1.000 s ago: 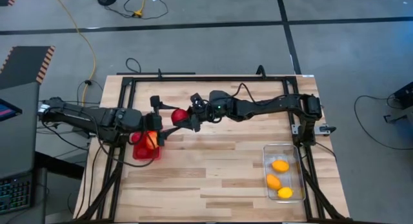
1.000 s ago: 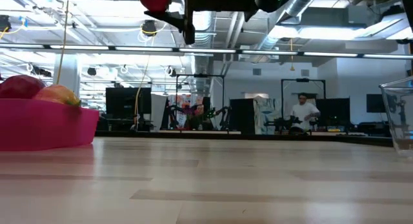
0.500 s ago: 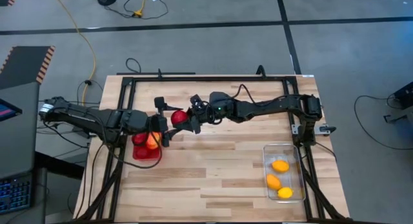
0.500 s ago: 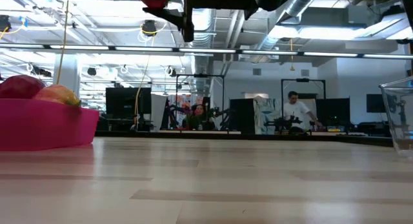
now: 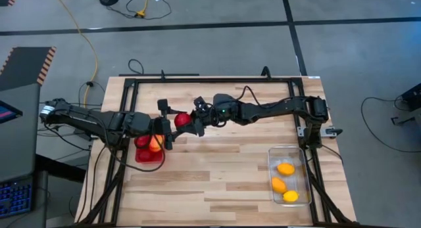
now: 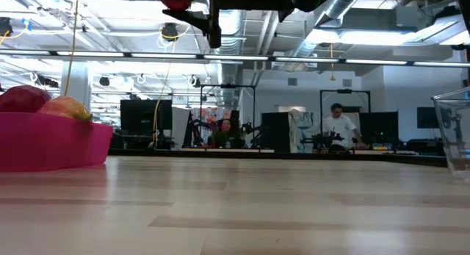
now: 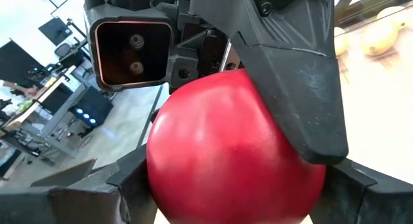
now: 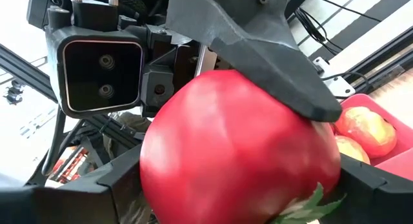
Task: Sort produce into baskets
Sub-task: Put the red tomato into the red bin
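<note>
Counter [image 5: 217,182] mid-left, in the air: the red tomato [image 5: 182,118] hangs between both hands, clear of the wood. You've got the left hand [image 5: 172,123] and right hand [image 5: 194,121] each clamped on it, fingers crossing from opposite sides. The red basket [image 5: 141,154] sits just beside the left hand, on the side away from the right arm. The left arm is nearer, so I'd let it take the drop. The clear basket [image 5: 304,163] is well apart.

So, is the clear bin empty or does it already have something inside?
Not empty. The clear bin at the table's right front corner holds three yellow-orange lemons, lying in a row in the high view.
</note>
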Robot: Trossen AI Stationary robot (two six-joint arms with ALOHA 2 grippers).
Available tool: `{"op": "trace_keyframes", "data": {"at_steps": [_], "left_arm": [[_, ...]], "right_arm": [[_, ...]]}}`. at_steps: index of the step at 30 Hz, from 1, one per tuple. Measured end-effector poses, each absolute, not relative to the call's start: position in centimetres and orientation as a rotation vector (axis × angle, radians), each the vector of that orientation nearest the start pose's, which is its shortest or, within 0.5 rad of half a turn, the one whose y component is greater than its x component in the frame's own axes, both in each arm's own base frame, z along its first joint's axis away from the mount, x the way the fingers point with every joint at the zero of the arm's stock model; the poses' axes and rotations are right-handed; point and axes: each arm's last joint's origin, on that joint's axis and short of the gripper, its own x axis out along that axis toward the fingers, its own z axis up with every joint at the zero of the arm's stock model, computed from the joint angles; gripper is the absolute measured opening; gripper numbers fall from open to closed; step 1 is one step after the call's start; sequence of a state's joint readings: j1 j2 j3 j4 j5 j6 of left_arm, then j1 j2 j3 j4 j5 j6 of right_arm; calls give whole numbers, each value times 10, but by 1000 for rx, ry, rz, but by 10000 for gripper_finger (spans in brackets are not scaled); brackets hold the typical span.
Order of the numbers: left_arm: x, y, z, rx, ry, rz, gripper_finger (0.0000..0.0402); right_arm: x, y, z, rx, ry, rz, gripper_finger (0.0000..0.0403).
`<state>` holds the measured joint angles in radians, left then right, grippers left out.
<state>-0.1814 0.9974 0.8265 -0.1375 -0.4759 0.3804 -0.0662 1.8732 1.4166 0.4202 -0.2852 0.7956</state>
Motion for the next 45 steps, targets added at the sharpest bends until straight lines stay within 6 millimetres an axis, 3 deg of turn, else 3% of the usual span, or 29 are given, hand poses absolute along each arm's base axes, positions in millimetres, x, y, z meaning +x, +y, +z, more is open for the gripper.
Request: {"op": "trace_keyframes", "data": {"at_steps": [21, 26, 36, 45], "left_arm": [[216, -26, 314, 478, 354, 242, 285], [216, -24, 313, 485, 365, 281, 286], [212, -22, 308, 486, 428, 334, 286], [192, -18, 312, 406, 459, 368, 286]], "right_arm": [[440, -22, 296, 798, 146, 187, 357], [438, -34, 296, 793, 176, 254, 357], [435, -52, 294, 796, 199, 227, 357], [414, -69, 300, 695, 318, 88, 357]]}}
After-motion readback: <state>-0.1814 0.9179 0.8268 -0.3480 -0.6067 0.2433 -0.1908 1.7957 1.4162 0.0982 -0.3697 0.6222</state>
